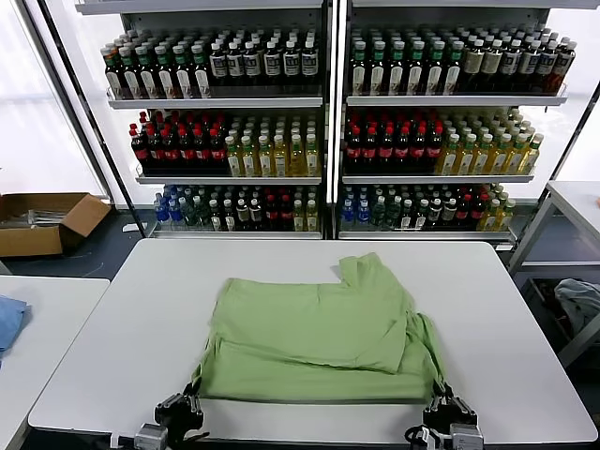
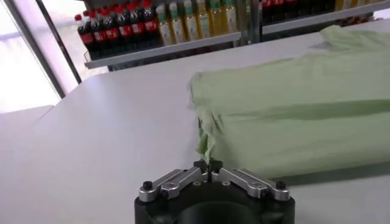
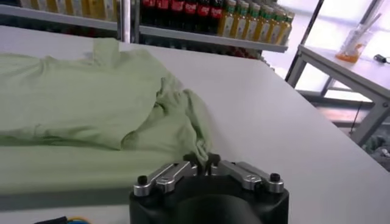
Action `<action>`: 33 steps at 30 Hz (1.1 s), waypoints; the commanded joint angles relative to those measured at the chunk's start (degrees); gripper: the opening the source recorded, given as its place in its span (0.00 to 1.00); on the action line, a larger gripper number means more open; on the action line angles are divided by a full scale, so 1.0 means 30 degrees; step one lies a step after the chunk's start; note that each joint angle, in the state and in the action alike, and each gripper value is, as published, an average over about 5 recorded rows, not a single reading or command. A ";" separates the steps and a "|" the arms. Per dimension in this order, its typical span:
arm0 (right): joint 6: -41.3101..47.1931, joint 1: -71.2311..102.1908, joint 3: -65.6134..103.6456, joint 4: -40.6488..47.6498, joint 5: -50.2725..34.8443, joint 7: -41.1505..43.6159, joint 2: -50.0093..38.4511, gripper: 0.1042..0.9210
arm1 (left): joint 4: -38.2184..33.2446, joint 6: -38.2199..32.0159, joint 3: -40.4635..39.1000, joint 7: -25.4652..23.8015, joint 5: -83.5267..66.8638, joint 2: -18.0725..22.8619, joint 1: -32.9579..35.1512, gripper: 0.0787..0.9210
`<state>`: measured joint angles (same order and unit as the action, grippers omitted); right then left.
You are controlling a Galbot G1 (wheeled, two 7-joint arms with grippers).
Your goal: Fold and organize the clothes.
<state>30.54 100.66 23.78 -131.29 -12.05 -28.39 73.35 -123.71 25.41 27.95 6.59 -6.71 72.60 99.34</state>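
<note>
The clothes (image 1: 319, 337) are one light green shirt lying folded in flat layers on the white table (image 1: 150, 319), with a sleeve sticking out toward the back. My left gripper (image 1: 192, 398) sits at the shirt's near left corner, by the table's front edge. In the left wrist view that gripper (image 2: 208, 164) is shut on a pinch of the green fabric (image 2: 292, 103). My right gripper (image 1: 442, 398) is at the near right corner. Its fingertips (image 3: 202, 159) stand close together with a bunched fold of the shirt (image 3: 79, 103) between them.
Shelves of bottles (image 1: 328, 141) stand behind the table. A cardboard box (image 1: 42, 220) lies on the floor at the left. A side table with a blue cloth (image 1: 7, 319) is at the left; another table (image 1: 577, 202) and a pale garment (image 1: 581, 300) are at the right.
</note>
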 commanded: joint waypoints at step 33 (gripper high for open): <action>0.0873 -2.0703 -0.4505 1.3038 -0.8025 0.8676 -0.7464 0.88 | 0.9938 0.1512 -0.2871 -0.2818 -0.4696 -0.1814 -1.7075 0.88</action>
<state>32.43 58.25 21.84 -110.00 -31.14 -6.11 54.51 -116.26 27.70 25.31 0.29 -17.54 68.42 70.45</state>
